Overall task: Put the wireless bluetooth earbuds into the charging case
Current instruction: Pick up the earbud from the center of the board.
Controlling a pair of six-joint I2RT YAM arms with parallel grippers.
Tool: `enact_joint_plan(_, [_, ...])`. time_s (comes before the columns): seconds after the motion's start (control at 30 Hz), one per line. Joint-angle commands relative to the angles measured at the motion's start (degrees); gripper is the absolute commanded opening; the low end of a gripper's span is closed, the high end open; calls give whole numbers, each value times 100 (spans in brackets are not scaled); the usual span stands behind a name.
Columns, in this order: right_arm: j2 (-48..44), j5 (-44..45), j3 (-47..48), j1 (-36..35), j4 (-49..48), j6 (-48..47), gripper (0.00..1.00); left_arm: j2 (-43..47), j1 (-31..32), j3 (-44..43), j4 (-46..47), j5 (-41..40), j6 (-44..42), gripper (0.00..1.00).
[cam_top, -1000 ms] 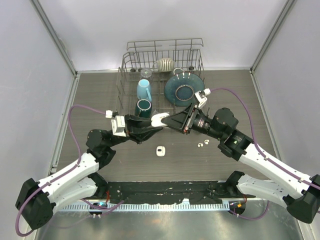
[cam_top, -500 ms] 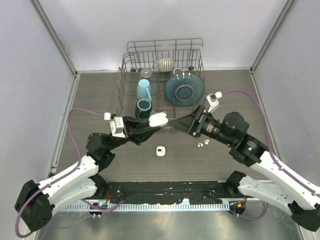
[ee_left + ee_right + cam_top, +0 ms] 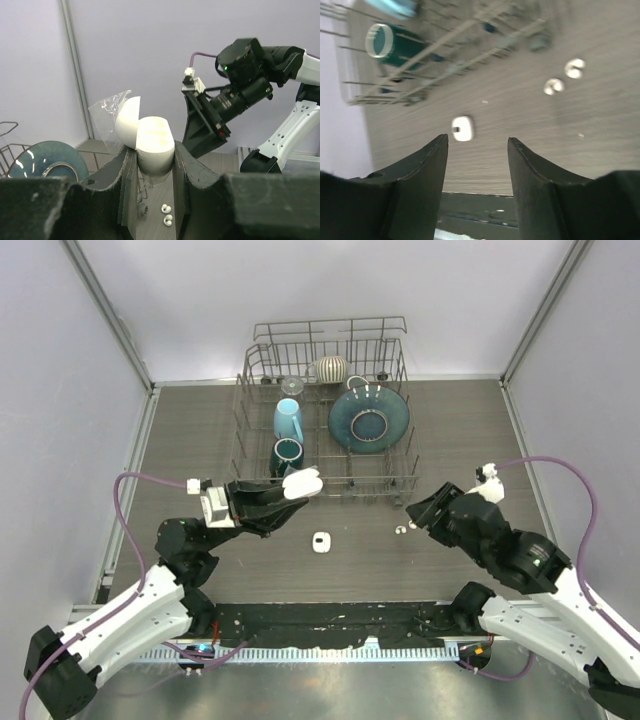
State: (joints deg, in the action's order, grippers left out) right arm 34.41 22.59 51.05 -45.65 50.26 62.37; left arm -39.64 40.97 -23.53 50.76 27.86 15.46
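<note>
- White charging case [image 3: 302, 483], lid open, sat clenched in the left jaws, raised above the surface [image 3: 200, 430].
- A second white case [image 3: 321, 541] lay on the surface.
- Two earbuds [image 3: 400, 530] lay to its right, neither inserted; judging by that, both were left to do.
- The right jaws hung released and empty near them.
</note>
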Motion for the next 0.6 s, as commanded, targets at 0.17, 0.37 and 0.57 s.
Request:
enact_joint_plan(0.17, [706, 572, -806, 38, 232, 373, 45, 105, 16, 6, -22, -26, -96, 0])
enact_joint_plan(0.37, [996, 10, -1351, 353, -549, 128, 41, 184, 16, 15, -58, -26, -87, 0])
enact_joint_plan(0.57, [1488, -553, -1598, 1013, -1219, -259, 33, 193, 7, 41, -32, 18, 0, 0])
